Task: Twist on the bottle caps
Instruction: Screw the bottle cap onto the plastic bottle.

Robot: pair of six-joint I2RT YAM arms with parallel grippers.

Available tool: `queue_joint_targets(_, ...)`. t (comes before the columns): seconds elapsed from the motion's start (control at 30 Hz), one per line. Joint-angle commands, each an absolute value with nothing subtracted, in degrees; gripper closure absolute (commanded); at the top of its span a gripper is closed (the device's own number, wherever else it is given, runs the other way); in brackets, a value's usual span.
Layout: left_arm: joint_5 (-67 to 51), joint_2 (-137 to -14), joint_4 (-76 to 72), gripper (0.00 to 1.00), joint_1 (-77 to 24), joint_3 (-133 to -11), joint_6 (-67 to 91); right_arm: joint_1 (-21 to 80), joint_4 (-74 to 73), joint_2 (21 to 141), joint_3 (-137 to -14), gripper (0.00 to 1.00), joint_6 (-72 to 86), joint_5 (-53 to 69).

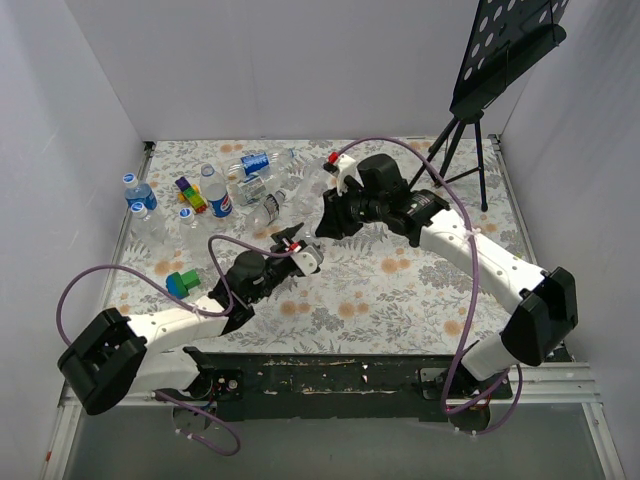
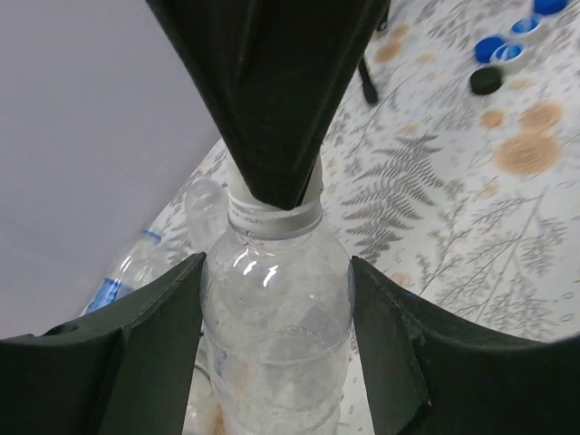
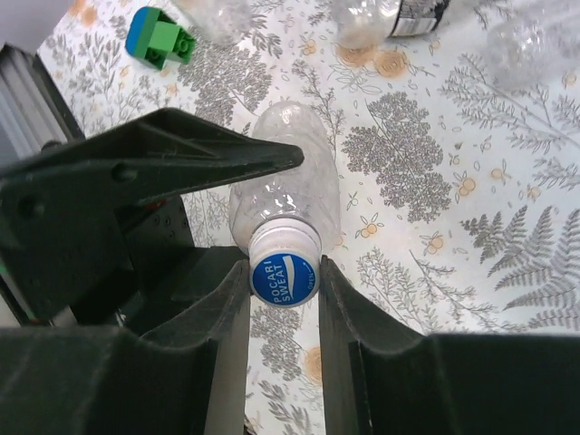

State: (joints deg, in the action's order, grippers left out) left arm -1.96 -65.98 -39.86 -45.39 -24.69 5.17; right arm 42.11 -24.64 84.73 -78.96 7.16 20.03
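The step in hand looks like the twisting itself. The cap (image 3: 283, 276), blue with white lettering, sits on the neck of a clear bottle (image 3: 288, 172), pinched between the fingers of the right tool (image 3: 284, 301). The left tool (image 2: 276, 331) clamps the bottle's body just under the shoulder.

To do it well, the right tool should turn about the neck's own axis and press lightly along it, so the thread catches squarely rather than crossing. The left tool must hold firm enough to stop the bottle spinning, yet the wall is thin and would probably buckle under a hard squeeze. A gap of white neck ring shows below the cap, so I judge it not fully down. How many turns remain cannot be told.

The right tool is narrowed to the cap's width, with both inner faces touching its rim. The left tool is wider, closed onto the bottle, a finger flat against each side. The bottle hangs between the two tools, above the bench (image 3: 507, 227) and not resting on it.

Spare blue caps (image 2: 494, 47) lie well beyond the left tool's tips.
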Motion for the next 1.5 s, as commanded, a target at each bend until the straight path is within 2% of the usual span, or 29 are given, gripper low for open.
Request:
queue_joint_targets(0.0, 8.4, -67.3, -50.3, 1.0, -47.5, -27.0, -2.4, 43.4, -18.1, 87.0, -77.7, 0.99, 21.4, 17.5)
queue_joint_targets(0.1, 6.9, -67.8, -47.1, 1.0, -47.5, -27.5, -0.4, 43.2, -17.6, 85.3, -78.0, 0.96, 19.8, 18.1)
queue_joint_targets(0.17, 4.1, -67.8, -43.3, 1.0, -47.2, -28.6, 4.2, 42.2, -18.2, 83.5, -78.1, 0.8, 17.7, 19.1)
queue_joint_targets(0.2, 1.1, -67.8, -40.7, 1.0, -46.4, -29.4, 6.0, 41.3, -18.5, 82.4, -78.1, 0.67, 16.4, 19.7)
queue_joint_targets(0.3, -6.8, -67.9, -34.8, 1.0, -44.2, -31.0, 10.9, 38.2, -19.3, 78.8, -78.0, 0.44, 13.1, 21.3)
queue_joint_targets(0.37, -11.0, -68.4, -31.1, 1.0, -42.5, -32.2, 13.3, 36.0, -19.3, 76.3, -77.4, 0.32, 9.5, 23.5)
queue_joint_targets(0.47, -18.9, -69.0, -26.1, 1.0, -39.6, -34.3, 16.6, 33.2, -20.6, 73.5, -77.0, 0.24, 0.2, 28.5)
queue_joint_targets(0.67, -35.1, -72.1, -16.4, 1.0, -35.8, -40.5, 20.9, 31.5, -25.3, 69.9, -72.9, 0.26, -27.0, 45.7)
queue_joint_targets(0.87, -43.7, -76.0, -13.6, 1.0, -34.5, -43.2, 22.4, 31.4, -30.9, 69.3, -70.8, 0.29, -43.9, 50.9)
queue_joint_targets(1.47, -51.5, -73.6, -14.4, 1.0, -34.5, -43.6, 23.0, 31.4, -37.6, 72.3, -71.7, 0.46, -49.5, 53.5)
